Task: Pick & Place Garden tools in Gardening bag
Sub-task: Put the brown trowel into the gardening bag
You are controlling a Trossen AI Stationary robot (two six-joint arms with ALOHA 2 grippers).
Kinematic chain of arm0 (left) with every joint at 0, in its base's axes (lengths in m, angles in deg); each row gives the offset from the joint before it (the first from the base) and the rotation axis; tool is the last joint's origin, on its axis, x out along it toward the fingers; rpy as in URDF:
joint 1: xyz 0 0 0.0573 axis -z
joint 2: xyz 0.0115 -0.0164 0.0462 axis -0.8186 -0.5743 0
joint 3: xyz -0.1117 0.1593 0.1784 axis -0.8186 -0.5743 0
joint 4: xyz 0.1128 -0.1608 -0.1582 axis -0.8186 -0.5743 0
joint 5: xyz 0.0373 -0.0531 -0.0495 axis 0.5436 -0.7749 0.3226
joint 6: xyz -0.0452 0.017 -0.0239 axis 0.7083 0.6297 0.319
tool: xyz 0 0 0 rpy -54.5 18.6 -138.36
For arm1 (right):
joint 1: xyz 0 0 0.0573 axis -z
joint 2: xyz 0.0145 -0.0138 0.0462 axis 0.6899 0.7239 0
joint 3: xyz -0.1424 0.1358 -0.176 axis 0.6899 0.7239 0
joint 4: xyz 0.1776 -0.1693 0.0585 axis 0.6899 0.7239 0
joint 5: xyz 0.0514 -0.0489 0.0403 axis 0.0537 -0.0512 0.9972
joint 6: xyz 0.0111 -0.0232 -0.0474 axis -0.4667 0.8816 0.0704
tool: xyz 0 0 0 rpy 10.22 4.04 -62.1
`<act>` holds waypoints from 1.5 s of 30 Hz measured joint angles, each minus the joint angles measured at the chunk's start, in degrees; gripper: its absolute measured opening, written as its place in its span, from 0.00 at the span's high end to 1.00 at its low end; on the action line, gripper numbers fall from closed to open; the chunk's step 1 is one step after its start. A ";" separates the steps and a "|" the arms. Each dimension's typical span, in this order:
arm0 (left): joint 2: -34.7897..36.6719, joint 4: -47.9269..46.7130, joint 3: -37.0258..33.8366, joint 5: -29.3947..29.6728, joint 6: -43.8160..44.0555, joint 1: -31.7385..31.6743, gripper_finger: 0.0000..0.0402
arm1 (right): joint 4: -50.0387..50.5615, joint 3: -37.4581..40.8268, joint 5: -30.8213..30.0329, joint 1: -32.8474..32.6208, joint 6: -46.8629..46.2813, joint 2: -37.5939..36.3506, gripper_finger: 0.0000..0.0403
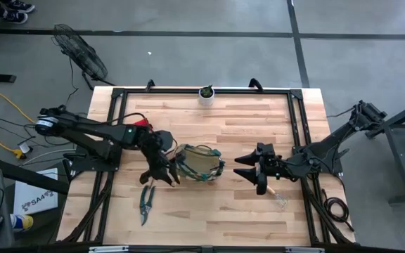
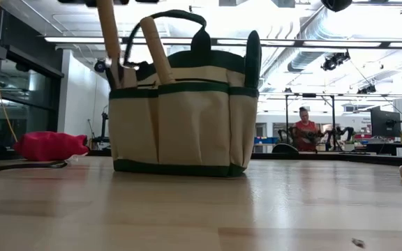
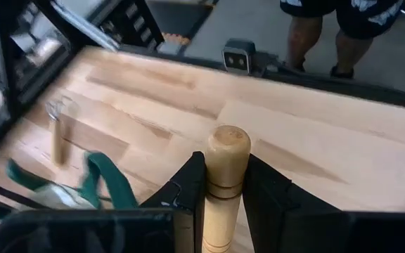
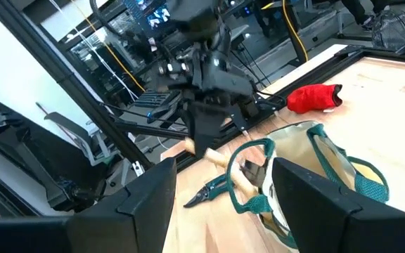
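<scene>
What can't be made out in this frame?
- Head of the tool in the left gripper: left wrist view, cut off by the edge; high view, under the arm.
- Bag contents: low view, wall hides all but handles.
- Tool by the right gripper: high view, too small.

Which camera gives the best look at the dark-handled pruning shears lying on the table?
The high view: the dark-handled pruning shears lie whole on the wooden table, beside the left gripper. The right wrist view catches them partly, behind the bag's strap. The low and left wrist views miss them.
</scene>
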 joint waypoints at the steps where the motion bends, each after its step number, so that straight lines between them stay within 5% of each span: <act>1: -0.62 -0.28 -0.02 0.10 -0.03 0.01 0.85 | -0.02 0.00 0.00 0.07 -0.03 0.00 0.44; 9: -3.02 -0.01 -0.02 0.33 -0.69 0.01 0.85 | -0.11 0.00 0.19 0.64 -0.21 0.00 0.44; 15: -3.42 0.37 -0.04 5.67 1.89 0.03 0.84 | 0.00 0.00 0.21 0.64 -0.23 0.00 0.44; 24: -3.42 2.35 -0.04 10.65 6.69 0.09 0.67 | 0.06 0.00 0.30 0.62 -0.23 0.00 0.44; 45: 0.48 0.99 -0.04 17.72 8.02 0.12 0.65 | 0.11 0.00 0.28 0.61 -0.18 0.00 0.44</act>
